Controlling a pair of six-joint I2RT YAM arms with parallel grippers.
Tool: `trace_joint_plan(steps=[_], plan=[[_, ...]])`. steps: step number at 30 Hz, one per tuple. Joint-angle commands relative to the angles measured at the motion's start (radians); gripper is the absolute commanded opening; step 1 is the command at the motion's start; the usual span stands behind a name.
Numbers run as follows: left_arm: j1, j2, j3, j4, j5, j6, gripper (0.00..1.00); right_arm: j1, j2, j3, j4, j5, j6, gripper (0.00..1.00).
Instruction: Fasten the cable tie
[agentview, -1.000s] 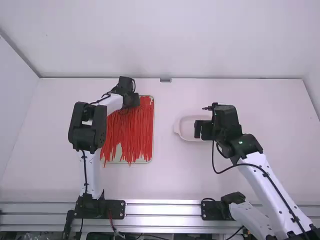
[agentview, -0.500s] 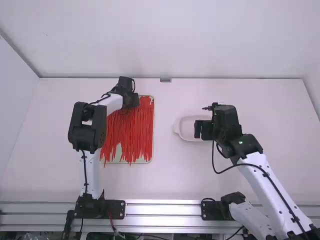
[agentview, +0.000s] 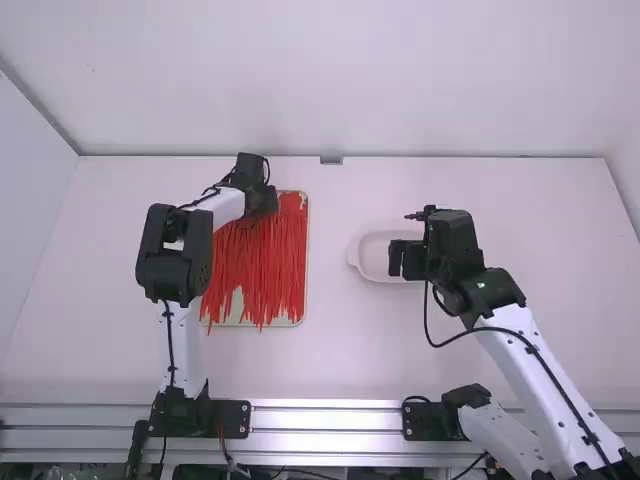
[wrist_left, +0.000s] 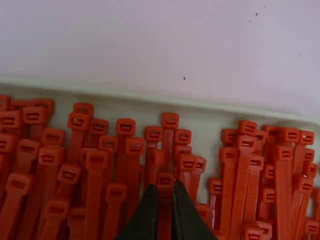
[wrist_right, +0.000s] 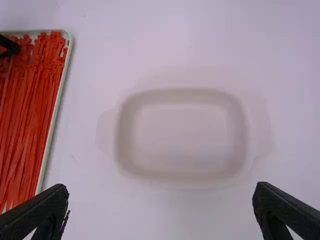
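Note:
A heap of red cable ties (agentview: 262, 262) lies on a pale tray (agentview: 304, 255) left of the table's middle. My left gripper (agentview: 262, 204) is low over the far end of the heap. In the left wrist view its black fingertips (wrist_left: 146, 210) stand close together with one tie (wrist_left: 164, 187) pinched between them, just behind that tie's head. My right gripper (agentview: 410, 258) hovers over a white dish (agentview: 368, 256). Its fingers (wrist_right: 37, 212) are spread wide, with the empty dish (wrist_right: 182, 135) between and below them.
The tray's rim (wrist_left: 150, 97) runs just beyond the tie heads, with bare white table past it. In the right wrist view the tray edge (wrist_right: 56, 115) and ties (wrist_right: 25, 100) lie beside the dish. A small grey bracket (agentview: 331, 159) sits at the table's far edge.

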Motion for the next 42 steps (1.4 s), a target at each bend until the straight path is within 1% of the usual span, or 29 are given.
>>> trace_joint_plan(steps=[1,5,12,20,23,25,36,38,40,42], plan=[[0.018,0.014,-0.010,-0.003,-0.027,-0.017,0.01,-0.002,0.008,0.032,0.003,0.005,0.000,0.98],[0.031,0.005,-0.010,-0.008,-0.026,-0.029,0.01,-0.002,0.008,0.032,0.003,0.005,0.000,0.98],[0.070,-0.043,-0.010,-0.015,0.032,-0.029,0.01,-0.002,0.008,0.032,0.009,0.005,0.000,0.98],[0.069,-0.166,-0.010,-0.071,0.046,-0.039,0.01,-0.002,0.008,0.032,0.011,0.005,0.000,0.98],[0.068,-0.253,-0.010,-0.094,0.105,-0.050,0.01,-0.002,0.008,0.032,0.010,0.005,0.000,0.98],[0.064,-0.283,-0.010,-0.103,0.112,-0.054,0.01,-0.002,0.008,0.032,0.010,0.005,0.000,0.98],[0.063,-0.565,-0.010,-0.241,0.103,-0.051,0.01,-0.002,0.008,0.032,0.011,0.005,-0.004,0.98],[0.063,-0.645,-0.011,-0.272,0.100,-0.047,0.01,-0.002,0.008,0.032,0.017,0.003,-0.002,0.98],[0.063,-0.683,-0.013,-0.286,0.100,-0.047,0.01,-0.002,0.008,0.032,0.021,-0.002,0.000,0.98],[0.063,-0.776,-0.040,-0.304,0.100,-0.047,0.01,0.001,0.008,0.032,0.026,-0.002,0.000,0.98]])
